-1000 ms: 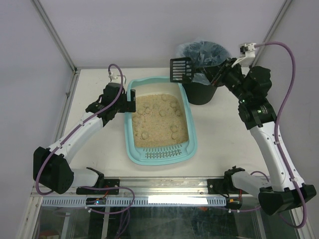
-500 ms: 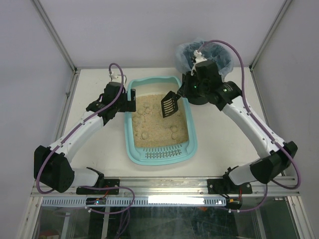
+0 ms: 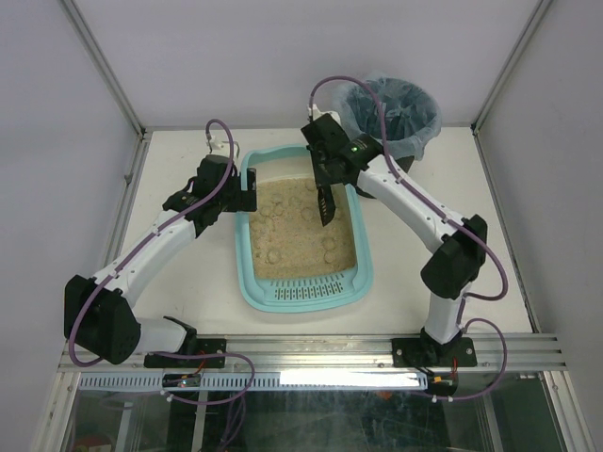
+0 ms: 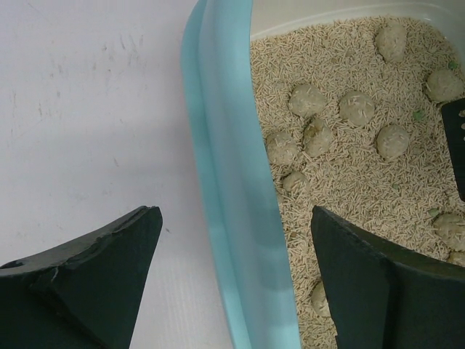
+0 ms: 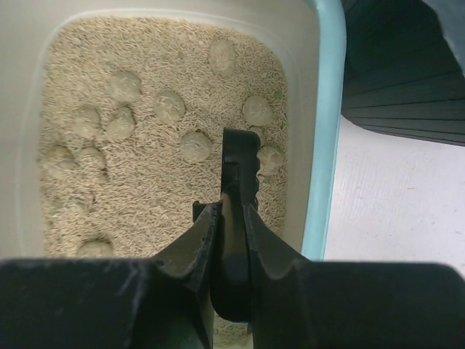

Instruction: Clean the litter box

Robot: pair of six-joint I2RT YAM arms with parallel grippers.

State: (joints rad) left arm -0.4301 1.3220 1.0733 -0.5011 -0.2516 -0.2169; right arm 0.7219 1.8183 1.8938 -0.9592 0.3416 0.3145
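From above the litter box (image 3: 243,254) sits mid-frame; left wrist view: left gripper (image 4: 234,218) spread wide astride its rim (holding nothing); right wrist view: right gripper (image 5: 229,212) clamped on the scoop (image 5: 240,158) above many clumps (image 5: 168,106), so cleaning looks far from done

lab test cell, white table (image 3: 424,273), aluminium frame posts (image 3: 104,66)

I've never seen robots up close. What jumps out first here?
A teal litter box of beige litter dotted with round clumps sits mid-table. The right hand holds a black scoop over its far half, near a bag-lined black bin. The left hand, open, straddles the box's left wall.
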